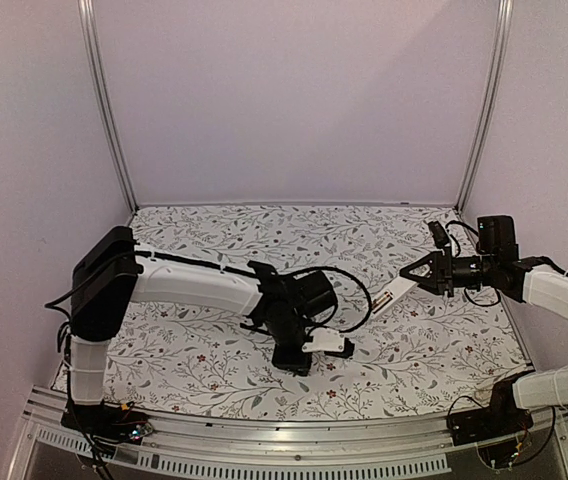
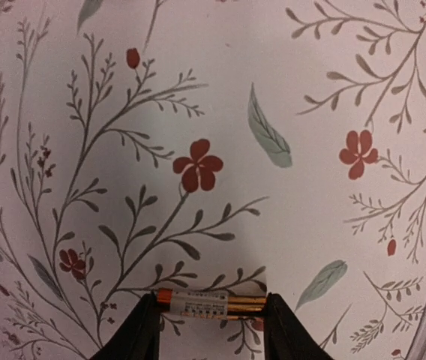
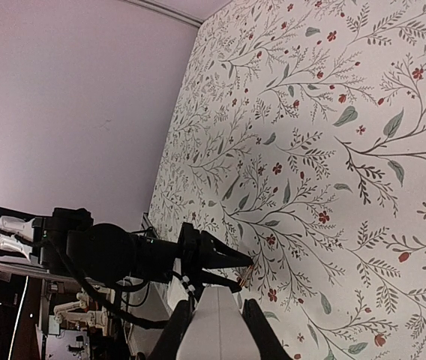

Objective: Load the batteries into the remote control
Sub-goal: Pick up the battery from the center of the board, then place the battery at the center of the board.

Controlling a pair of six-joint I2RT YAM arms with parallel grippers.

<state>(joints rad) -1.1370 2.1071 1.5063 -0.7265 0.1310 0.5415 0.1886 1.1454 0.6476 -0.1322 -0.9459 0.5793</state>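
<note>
A coppery-gold battery lies crosswise at the tips of the left gripper (image 2: 213,312), long axis spanning the gap, so its half-closed jaws pinch it end to end just over the floral tabletop (image 1: 214,230), near the front middle. Farther back and off to the right, the right gripper (image 1: 409,276) is narrowed onto the white remote control (image 1: 389,293), holding it by one end above the tabletop. The remote's free end slants down toward the left arm, well apart from the battery. The left arm likely has to travel right and away; which way the battery bay faces cannot be told
</note>
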